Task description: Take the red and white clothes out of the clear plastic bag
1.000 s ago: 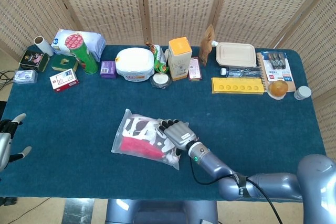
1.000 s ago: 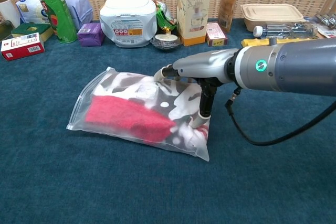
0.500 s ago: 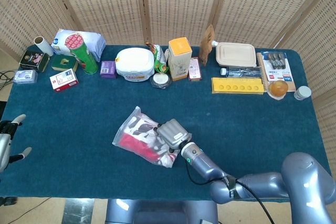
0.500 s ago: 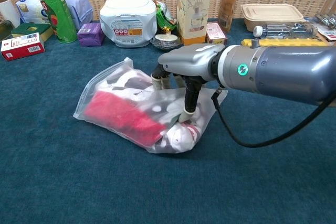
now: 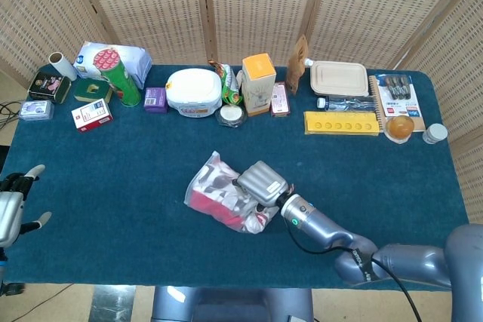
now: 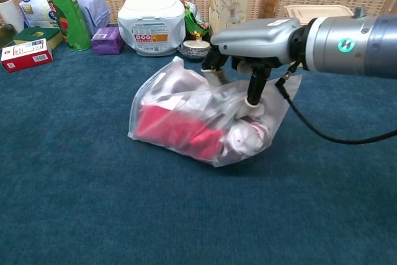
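Observation:
The clear plastic bag lies near the table's middle, bunched and lifted at its right end. Inside it show red cloth and white cloth with dark spots. My right hand grips the bag's right end from above, fingers curled down into the plastic. My left hand hangs off the table's left edge, fingers apart, holding nothing; the chest view does not show it.
Along the back stand a green can, purple box, white tub, yellow-topped carton, beige lidded container and yellow tray. Blue cloth covers the table.
My right hand has dragged the bag to the right and raised its right end, so the bag is bunched up more. The left hand has barely moved.

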{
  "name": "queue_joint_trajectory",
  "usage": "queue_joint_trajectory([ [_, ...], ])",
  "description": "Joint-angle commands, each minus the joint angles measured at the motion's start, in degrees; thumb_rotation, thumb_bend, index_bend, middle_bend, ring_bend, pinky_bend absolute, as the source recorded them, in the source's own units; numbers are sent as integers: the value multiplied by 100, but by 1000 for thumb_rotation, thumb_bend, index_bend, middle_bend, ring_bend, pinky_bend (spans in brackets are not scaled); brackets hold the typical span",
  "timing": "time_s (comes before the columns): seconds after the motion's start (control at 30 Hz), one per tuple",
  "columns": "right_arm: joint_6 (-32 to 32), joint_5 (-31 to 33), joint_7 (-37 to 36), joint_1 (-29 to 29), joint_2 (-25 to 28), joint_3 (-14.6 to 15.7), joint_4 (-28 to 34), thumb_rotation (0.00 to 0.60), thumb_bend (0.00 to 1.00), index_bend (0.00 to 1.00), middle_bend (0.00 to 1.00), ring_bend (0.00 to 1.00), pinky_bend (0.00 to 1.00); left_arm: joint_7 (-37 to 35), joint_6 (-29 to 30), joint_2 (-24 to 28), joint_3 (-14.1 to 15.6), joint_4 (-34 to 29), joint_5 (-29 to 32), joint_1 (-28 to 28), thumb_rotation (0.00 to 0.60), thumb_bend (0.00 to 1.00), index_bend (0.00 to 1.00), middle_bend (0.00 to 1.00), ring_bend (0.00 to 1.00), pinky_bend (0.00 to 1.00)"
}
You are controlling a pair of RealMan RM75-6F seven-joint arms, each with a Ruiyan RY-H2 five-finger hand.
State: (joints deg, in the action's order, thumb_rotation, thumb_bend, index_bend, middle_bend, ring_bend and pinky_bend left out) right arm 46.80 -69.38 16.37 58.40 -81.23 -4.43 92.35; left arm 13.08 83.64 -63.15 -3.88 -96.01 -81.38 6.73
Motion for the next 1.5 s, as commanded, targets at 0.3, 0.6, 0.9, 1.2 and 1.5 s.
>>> queue_joint_trajectory([
  [0.3, -606, -1050, -701, -97, 709, 476, -96, 600, 299, 707, 724, 893, 768, 201, -60, 38, -3, -161, 34, 48, 588, 159, 158, 329, 243, 325],
  [0.6, -462, -1476, -1142, -216, 901, 485, -238, 600, 287, 514, 542, 635, 479, 340, -19, 54, 16, -326, 18, 39, 587, 158, 158, 329, 243, 325],
  [0.9, -69, -1090, -1073, -466, 1055, 169, -349, 600, 213, 239, 283, 365, 228, 357, 21, 67, 36, -376, -16, 19, 585, 159, 158, 329, 243, 325],
  [1.2, 163, -648, -844, -781, 1380, 45, -269, 600, 179, 114, 186, 254, 133, 388, 1, 107, 22, -412, -26, 49, 583, 158, 159, 329, 243, 325],
  [1.5, -171, 282, -275, -912, 1931, 73, 626, 600, 125, 0, 63, 132, 73, 389, -63, 95, -25, -412, 15, 116, 588, 160, 158, 329, 244, 325],
])
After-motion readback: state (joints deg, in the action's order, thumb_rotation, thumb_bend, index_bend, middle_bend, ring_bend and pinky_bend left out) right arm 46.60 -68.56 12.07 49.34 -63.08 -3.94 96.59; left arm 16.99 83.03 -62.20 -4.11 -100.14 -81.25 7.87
